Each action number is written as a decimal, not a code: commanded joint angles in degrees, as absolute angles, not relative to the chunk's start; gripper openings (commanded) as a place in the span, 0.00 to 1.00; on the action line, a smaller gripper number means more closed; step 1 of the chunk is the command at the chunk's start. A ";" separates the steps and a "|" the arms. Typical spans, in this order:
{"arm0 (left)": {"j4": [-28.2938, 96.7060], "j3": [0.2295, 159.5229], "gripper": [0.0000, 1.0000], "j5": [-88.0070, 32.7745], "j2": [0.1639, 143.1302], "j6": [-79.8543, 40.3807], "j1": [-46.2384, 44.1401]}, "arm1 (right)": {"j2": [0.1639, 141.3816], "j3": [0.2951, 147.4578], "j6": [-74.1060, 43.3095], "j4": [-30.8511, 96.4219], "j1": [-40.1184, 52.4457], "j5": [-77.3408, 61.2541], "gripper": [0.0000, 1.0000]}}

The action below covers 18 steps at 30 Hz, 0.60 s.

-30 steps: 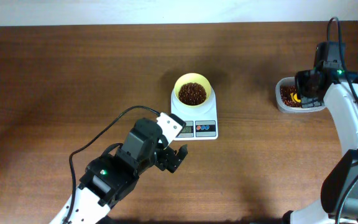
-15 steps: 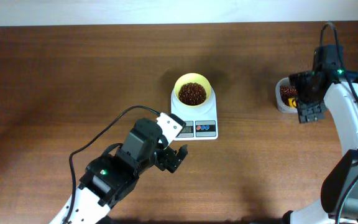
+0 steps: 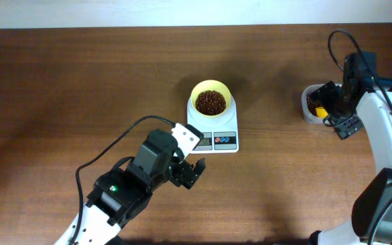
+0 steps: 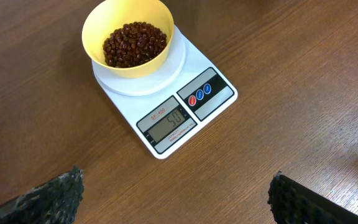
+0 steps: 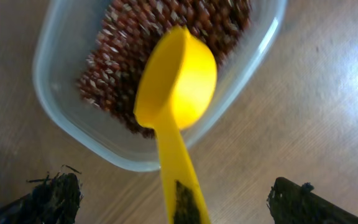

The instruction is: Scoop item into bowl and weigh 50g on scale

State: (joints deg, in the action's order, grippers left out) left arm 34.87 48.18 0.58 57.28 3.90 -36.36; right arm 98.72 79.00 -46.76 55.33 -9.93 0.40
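On the brown table [image 3: 80, 82], near the middle, sits the white scale [image 3: 229, 127]. The round pale yellow bowl [image 3: 195, 94] is on top of it, at the far end, w/ a heap of small dark red beans [image 3: 210, 102] inside. The front of the scale has a grey screen [image 4: 168, 120] that reads 50. Next to it are a red button [image 4: 193, 99] & 2 blue buttons [image 4: 206, 89], side by side.

The L claw [image 4: 176, 180] hangs over the table just in front of the scale, on the near side. Its 2 fingers [image 4: 58, 196] are wide apart w/ only bare wood btw them. It touches no thing.

Over on the R side of the table, well apart from the scale, is a clear plastic tub [image 5: 48, 81] w/ more of the same beans in it. A small bright yellow scoop [image 5: 179, 81] has its cup part over those beans. The cup looks empty, & the handle sticks out over the tub rim. The scoop looks a bit blurry.

The R claw [image 5: 173, 186] is just above the near edge of the tub. Its fingers are wide apart too. The scoop handle runs up the gap btw them, but neither finger touches it, so this claw does not hold the scoop.
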 commanded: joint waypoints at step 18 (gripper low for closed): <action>34.76 47.86 0.99 0.16 57.32 4.82 -36.64 | 96.99 110.00 -0.16 83.50 -11.77 1.26 0.99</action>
State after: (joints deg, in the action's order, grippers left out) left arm 34.92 48.18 0.58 57.28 3.90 -36.36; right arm 97.82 106.54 -3.44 81.41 -11.49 1.85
